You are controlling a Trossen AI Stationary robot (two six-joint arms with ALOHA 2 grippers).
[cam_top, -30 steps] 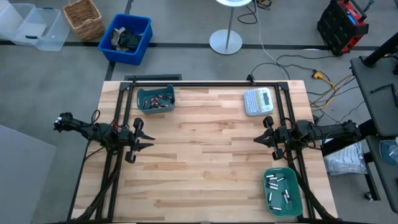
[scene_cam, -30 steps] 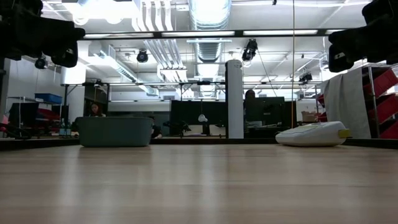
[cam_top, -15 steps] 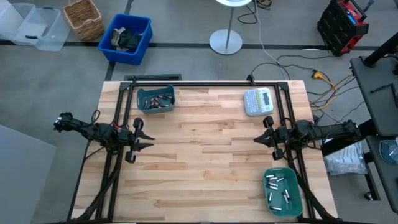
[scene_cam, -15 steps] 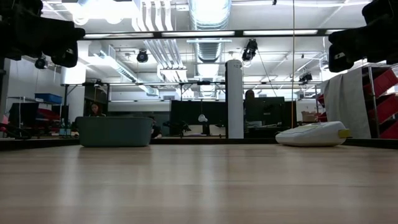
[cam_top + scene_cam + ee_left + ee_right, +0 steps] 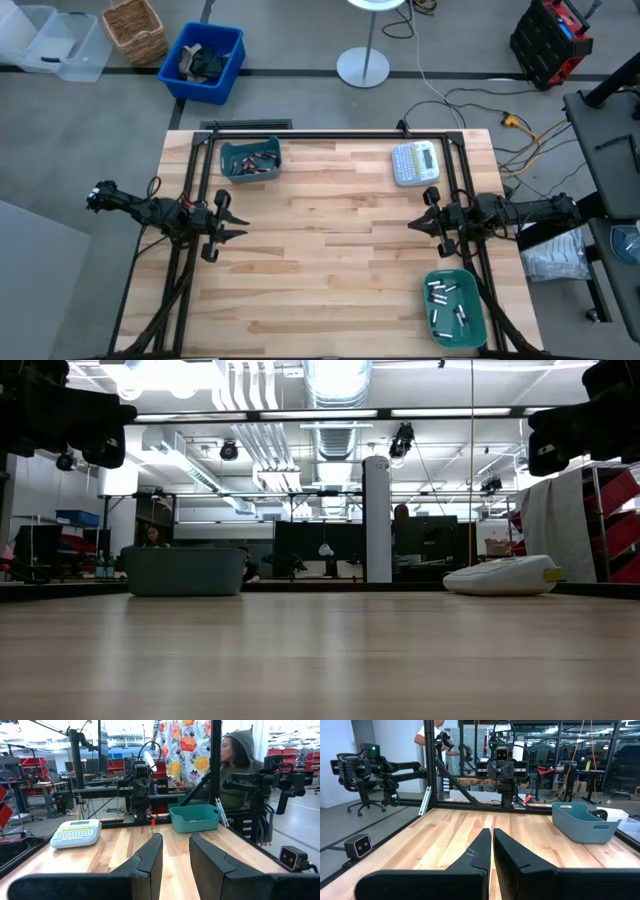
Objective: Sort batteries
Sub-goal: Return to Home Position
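Note:
Dark and coppery batteries (image 5: pixel 256 158) lie in a teal bin (image 5: pixel 232 172) at the table's far left. Silvery-white batteries (image 5: pixel 444 301) lie in a green bin (image 5: pixel 473 318) at the near right; its wall (image 5: pixel 195 818) shows in the left wrist view. My left gripper (image 5: pixel 238 232) (image 5: pixel 176 856) hangs above the table's left side, open, with nothing between its fingers. Above the right side my right gripper (image 5: pixel 412 224) (image 5: pixel 491 842) hangs shut and holds nothing. Both point toward the table's middle, far from either bin.
A grey-white label maker (image 5: pixel 415 163) (image 5: pixel 500 575) lies at the far right. A black frame (image 5: pixel 330 135) runs along the far edge and sides. Bare wood (image 5: pixel 330 250) lies between the grippers. People (image 5: pixel 235 765) are beyond the table.

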